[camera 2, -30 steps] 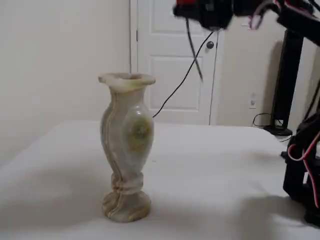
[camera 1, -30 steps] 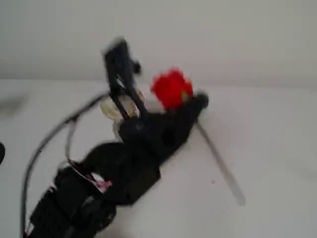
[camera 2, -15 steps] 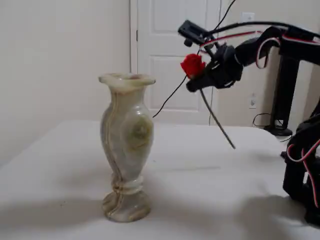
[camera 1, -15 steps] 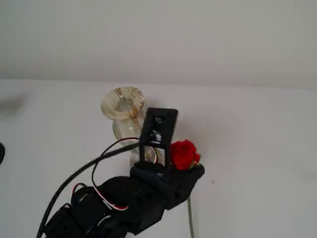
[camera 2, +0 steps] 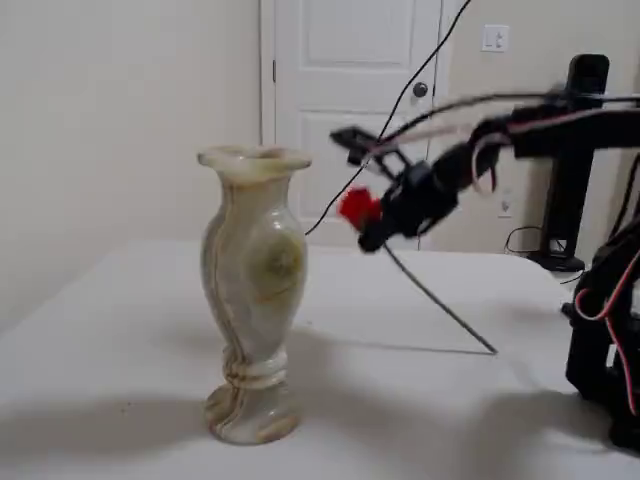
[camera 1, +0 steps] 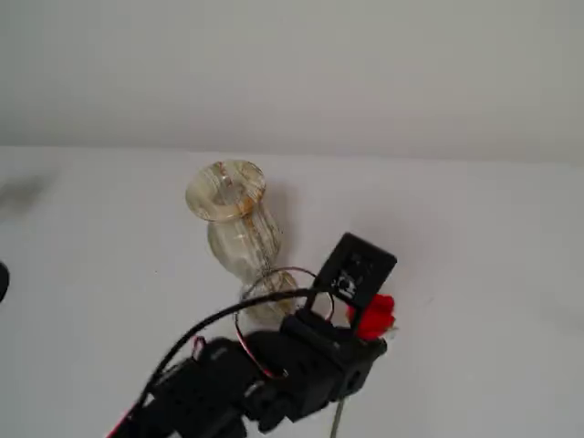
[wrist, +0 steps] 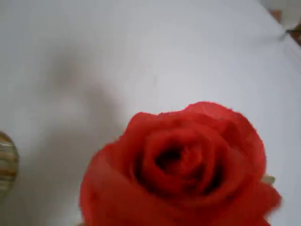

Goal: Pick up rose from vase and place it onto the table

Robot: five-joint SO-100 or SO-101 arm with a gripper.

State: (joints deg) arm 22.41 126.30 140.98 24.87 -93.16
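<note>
White table (camera 2: 120,330) bare around the things. Marbled vase (camera 2: 252,290) upright on it, mouth empty; seen again at 11 o'clock of the arm in a fixed view (camera 1: 233,219). Black gripper (camera 2: 385,225) in the air at 3 o'clock from the vase mouth, fingers pinched on the stem just below the bud. Red rose (camera 2: 357,206) clear of the vase, stem slanting toward 5 o'clock, tip near the table; bloom fills the wrist view (wrist: 181,169).

One rose (camera 2: 357,206), one vase (camera 2: 251,292), one table (camera 2: 120,330), one tool (camera 2: 372,236).
</note>
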